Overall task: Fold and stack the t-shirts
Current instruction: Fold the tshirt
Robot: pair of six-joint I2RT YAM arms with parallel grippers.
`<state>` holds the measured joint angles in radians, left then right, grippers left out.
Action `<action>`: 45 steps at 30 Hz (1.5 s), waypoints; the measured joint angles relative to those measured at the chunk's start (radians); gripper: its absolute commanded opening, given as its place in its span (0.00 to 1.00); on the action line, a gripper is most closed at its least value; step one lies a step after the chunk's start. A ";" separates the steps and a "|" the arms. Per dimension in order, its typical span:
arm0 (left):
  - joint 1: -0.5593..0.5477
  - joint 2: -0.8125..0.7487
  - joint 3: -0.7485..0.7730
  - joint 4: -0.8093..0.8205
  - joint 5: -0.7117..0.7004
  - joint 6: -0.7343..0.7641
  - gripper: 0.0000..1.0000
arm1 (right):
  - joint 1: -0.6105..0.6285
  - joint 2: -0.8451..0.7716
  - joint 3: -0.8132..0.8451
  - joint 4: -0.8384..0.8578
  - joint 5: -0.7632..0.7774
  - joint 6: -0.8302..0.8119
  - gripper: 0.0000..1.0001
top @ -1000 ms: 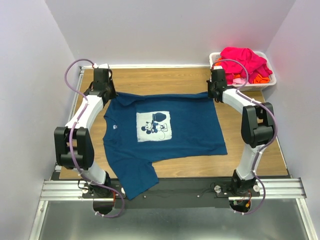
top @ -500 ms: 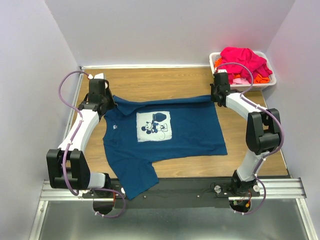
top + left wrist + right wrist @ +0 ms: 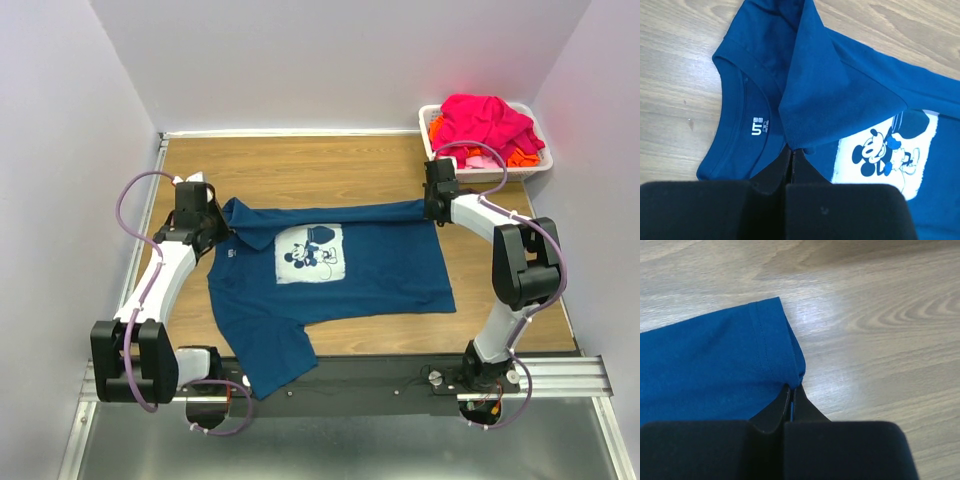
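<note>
so, left gripper (image 3: 791, 150) and right gripper (image 3: 792, 389) each clamp 1 far corner of the teal t-shirt (image 3: 380, 265), likely for a nearward fold.

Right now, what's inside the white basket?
A heaped magenta-pink shirt fills the white basket, with orange cloth showing at both sides. Whatever lies beneath the heap, and how many pieces, is covered.

Blue t-shirt (image 3: 380, 270) lies in the middle of the frame on the wood table (image 3: 300, 170), pale cartoon print up. Top edge is folded over. L gripper (image 3: 212, 222) pinches it at left, R gripper (image 3: 433, 208) at right. White basket (image 3: 540, 165), upper right, holds pink shirts (image 3: 485, 118) & orange shirts (image 3: 518, 157).
</note>
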<state>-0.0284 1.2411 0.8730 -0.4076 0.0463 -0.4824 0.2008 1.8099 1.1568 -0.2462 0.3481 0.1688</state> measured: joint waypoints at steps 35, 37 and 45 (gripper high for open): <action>0.003 -0.126 -0.156 -0.005 0.071 -0.087 0.00 | -0.005 0.060 0.009 -0.087 0.016 0.068 0.20; 0.003 -0.127 -0.166 0.002 0.075 -0.088 0.00 | -0.005 0.060 0.010 -0.087 0.016 0.068 0.31; 0.003 -0.114 -0.167 0.020 0.095 -0.076 0.00 | -0.006 0.043 0.015 -0.098 0.013 0.066 0.61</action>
<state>-0.0254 1.1271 0.7059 -0.3874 0.1413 -0.5583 0.1944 1.8534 1.1717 -0.3447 0.3614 0.2352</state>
